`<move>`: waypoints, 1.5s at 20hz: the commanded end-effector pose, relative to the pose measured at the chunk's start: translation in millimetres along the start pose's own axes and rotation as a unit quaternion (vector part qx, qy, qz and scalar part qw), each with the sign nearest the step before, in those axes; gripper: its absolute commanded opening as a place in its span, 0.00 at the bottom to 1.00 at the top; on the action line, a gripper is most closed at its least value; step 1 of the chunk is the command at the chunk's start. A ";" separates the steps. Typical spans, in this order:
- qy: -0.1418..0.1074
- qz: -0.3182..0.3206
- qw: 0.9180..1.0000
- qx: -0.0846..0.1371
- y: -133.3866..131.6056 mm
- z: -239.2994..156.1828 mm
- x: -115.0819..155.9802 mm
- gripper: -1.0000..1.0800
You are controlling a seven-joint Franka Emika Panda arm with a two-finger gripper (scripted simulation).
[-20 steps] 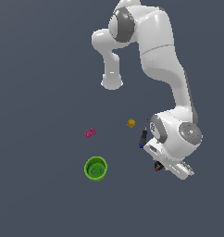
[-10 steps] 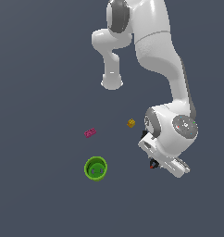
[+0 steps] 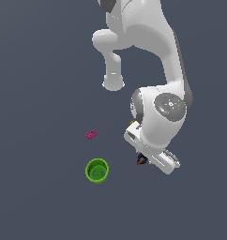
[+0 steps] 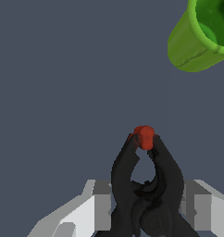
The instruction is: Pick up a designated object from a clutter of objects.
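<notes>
The black clamp with red tips sits between my fingers in the wrist view, its red end pointing away from the hand. In the exterior view it shows as a small black and red bit under the hand. My gripper is shut on it and holds it above the floor. The green cup stands at the exterior view's left of the hand and also shows in the wrist view. The pink brick lies beyond the cup. The slim dark tool is hidden.
A sliver of the yellow cube peeks out beside the arm's wrist. The white arm covers much of the exterior view's right half. The arm's base stands further back. The floor is plain dark grey.
The hand has risen and drifted towards the exterior view's left with the clamp held in it. The arm now looks larger and covers most of the yellow cube. The cup and brick have not moved.
</notes>
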State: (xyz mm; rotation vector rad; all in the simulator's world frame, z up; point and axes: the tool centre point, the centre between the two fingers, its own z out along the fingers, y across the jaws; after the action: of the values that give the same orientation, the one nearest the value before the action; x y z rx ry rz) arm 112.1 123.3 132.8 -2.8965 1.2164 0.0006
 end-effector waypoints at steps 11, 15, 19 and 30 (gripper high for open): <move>-0.001 0.000 1.000 0.001 75.2 -117.6 78.2 0.00; -0.001 0.000 1.000 0.001 98.0 -154.3 102.9 0.00; -0.001 0.000 1.000 0.001 119.9 -189.9 127.5 0.00; 0.000 -0.001 1.000 0.000 167.5 -270.9 184.8 0.00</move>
State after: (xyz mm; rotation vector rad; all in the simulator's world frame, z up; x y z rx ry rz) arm 121.4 -118.2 395.0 -2.8958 1.2163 -0.0012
